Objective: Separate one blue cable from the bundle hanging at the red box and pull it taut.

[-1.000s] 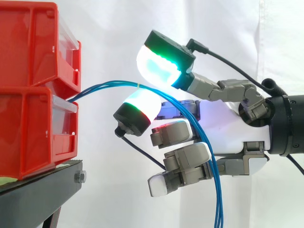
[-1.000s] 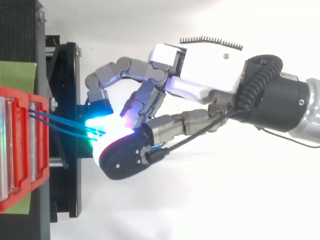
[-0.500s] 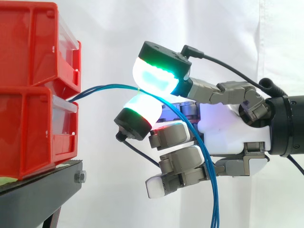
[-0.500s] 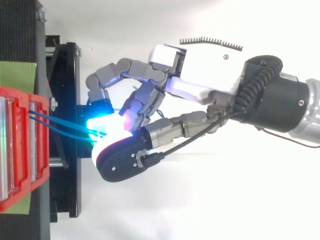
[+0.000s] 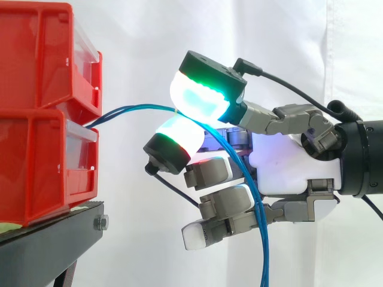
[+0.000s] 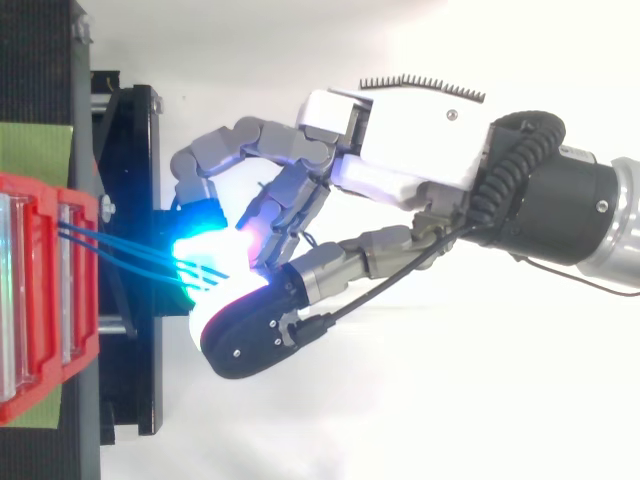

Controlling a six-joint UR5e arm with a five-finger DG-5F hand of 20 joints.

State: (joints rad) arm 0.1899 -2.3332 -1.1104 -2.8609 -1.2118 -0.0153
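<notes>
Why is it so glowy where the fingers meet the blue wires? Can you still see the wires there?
Top view: the pads glow cyan and white, and that glare swallows the cables where they reach the hand. Side view: the cables stand out plainly against the white curtain, right up to where the pads pinch them.

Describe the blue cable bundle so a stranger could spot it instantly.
Find the stacked red bins at the side view's left. From the lower bin's front, the blue cables arc right, pass between the hand's glowing fingertips, then hang down. Nothing else is thin and blue.
</notes>
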